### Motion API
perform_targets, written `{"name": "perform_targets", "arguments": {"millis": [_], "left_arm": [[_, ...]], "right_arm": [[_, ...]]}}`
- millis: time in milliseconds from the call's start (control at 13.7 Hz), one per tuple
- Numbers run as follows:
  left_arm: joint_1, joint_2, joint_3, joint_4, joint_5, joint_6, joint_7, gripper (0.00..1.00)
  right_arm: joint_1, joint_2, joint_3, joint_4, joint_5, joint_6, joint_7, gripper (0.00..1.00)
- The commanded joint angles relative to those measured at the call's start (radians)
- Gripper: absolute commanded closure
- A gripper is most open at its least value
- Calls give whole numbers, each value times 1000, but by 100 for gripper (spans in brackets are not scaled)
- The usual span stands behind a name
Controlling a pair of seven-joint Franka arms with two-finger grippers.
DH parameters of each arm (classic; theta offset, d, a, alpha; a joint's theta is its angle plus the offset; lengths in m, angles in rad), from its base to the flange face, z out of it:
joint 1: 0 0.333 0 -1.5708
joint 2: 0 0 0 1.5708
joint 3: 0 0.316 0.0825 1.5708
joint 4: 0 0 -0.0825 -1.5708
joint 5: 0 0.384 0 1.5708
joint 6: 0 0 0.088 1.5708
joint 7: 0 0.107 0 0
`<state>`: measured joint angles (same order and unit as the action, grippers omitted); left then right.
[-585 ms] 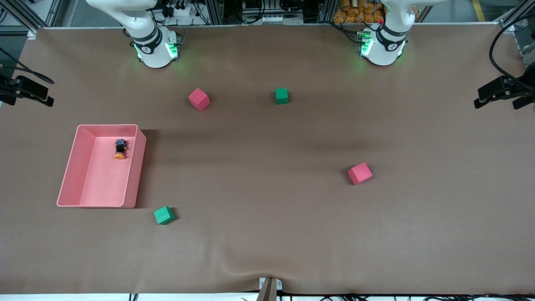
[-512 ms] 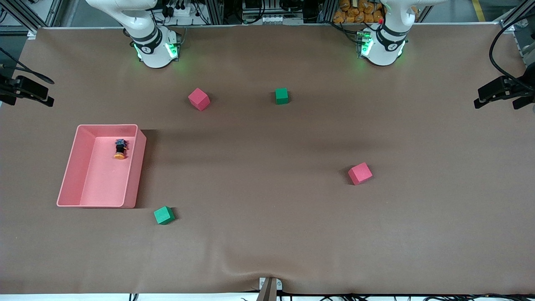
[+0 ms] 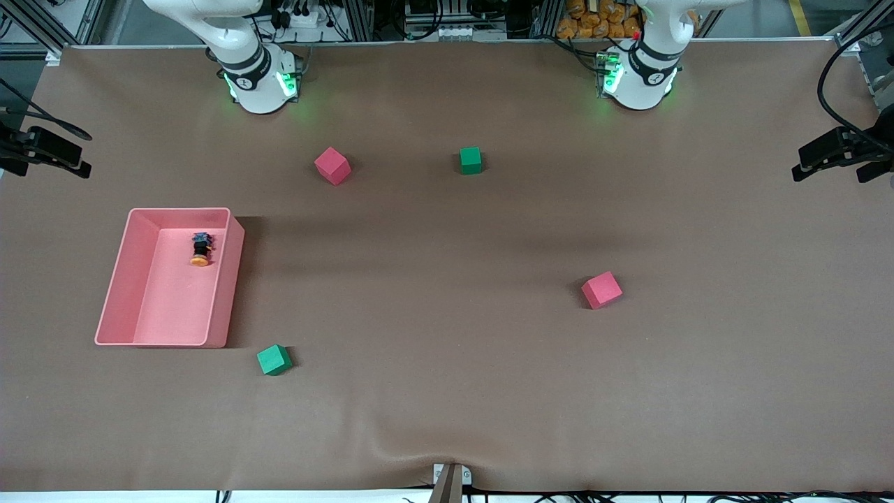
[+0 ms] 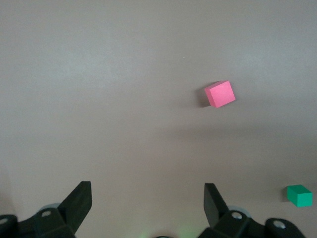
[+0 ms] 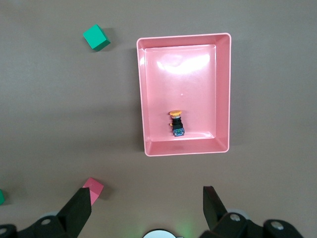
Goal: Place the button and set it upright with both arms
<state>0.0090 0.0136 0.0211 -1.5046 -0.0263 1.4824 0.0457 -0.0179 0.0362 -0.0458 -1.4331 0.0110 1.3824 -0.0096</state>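
The button (image 3: 200, 250) lies on its side in the pink tray (image 3: 115, 279), near the tray's end toward the robots. Its orange cap points toward the front camera and its bluish end toward the robots. It also shows in the right wrist view (image 5: 176, 122), inside the tray (image 5: 141, 99). My right gripper (image 5: 146, 196) is open and empty, high over the table beside the tray. My left gripper (image 4: 147, 192) is open and empty, high over bare table. Both grippers show in the front view, at its side edges.
A red cube (image 3: 332, 165) and a green cube (image 3: 471, 160) sit nearer the robots. Another red cube (image 3: 601, 290) sits toward the left arm's end. A green cube (image 3: 274, 360) sits nearer the front camera than the tray.
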Motion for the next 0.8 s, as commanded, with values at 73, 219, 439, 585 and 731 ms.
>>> {"name": "perform_targets", "arguments": {"millis": [73,219,439,585,731], "left_arm": [[8,2,-3,15,5,-19,23,0],[8,2,-3,15,5,-19,22,0],[9,2,-3,15,2,-19,25,0],[9,2,-1,15,5,-19,23,0],[9,2,-1,15,3,-19,25,0]], "right_arm": [[1,-9,3,5,-17,-13,13,0],[4,-7,3,5,-17,-11,13,0],[-2,-7,3,-19,-17,-16,13,0],[-4,-7,0,-38,-17,-17,11,0],[-4,-9,0,-56,-17,-11,11,0]]}}
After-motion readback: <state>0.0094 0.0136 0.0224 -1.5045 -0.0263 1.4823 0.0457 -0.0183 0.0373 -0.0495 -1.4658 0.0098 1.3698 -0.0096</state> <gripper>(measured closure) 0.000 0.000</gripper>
